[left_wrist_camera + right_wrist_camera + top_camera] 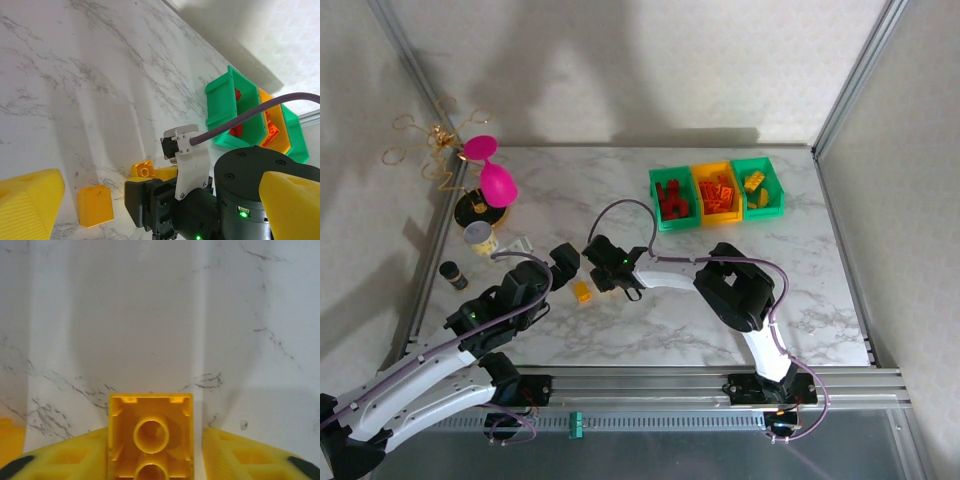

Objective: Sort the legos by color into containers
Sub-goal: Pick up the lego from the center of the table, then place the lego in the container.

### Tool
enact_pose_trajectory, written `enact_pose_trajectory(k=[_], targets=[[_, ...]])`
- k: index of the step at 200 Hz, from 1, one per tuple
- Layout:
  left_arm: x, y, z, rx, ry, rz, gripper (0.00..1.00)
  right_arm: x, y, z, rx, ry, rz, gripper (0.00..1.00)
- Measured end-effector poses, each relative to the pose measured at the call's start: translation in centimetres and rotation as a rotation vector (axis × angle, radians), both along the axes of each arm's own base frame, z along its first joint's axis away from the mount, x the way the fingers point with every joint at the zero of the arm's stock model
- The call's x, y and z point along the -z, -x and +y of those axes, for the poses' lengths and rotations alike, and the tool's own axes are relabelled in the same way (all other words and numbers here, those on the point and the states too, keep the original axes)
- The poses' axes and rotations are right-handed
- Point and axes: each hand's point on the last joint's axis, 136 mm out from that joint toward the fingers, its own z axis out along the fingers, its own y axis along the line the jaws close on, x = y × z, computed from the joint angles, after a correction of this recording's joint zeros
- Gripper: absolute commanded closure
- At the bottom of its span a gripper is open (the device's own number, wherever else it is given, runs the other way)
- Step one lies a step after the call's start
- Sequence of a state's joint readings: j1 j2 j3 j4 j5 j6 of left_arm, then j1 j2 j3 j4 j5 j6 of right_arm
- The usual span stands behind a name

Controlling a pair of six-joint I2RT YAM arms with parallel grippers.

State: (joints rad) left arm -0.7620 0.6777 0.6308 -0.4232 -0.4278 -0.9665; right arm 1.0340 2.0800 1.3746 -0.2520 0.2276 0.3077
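A yellow lego lies hollow side up on the marble between the yellow fingers of my right gripper. The jaws have closed in on it: the left pad is against its side and a thin sliver of table shows at the right pad. This lego sits at the tip of the right gripper. Another yellow-orange lego lies loose beside it. My left gripper hovers just left, open and holding nothing. The containers at the back hold red, orange and yellow legos.
Pink cups on a gold wire stand, a small white cup and a dark little bottle crowd the left edge. The right arm's purple cable arcs over the table. Metal frame posts bound the table.
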Motion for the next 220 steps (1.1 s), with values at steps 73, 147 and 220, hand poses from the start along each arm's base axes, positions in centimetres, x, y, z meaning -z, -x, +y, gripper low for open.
enact_pose_trajectory(k=[73,147,220], targets=[[0.1,-0.3,-0.8,0.028,-0.001,0.001,0.00,-2.2,-0.3,-1.0,0.042,-0.048,0.038,0.70],[0.8,-1.7,-4.7,0.154,-0.010,0.011,0.00,-12.5,-9.2,-11.6,0.374,-0.228,-0.078,0.70],[0.3,-3.3,-12.0,0.342,-0.025,-0.025,0.00,-13.6,-17.4,-29.4,0.853,-0.230,-0.161,0.68]])
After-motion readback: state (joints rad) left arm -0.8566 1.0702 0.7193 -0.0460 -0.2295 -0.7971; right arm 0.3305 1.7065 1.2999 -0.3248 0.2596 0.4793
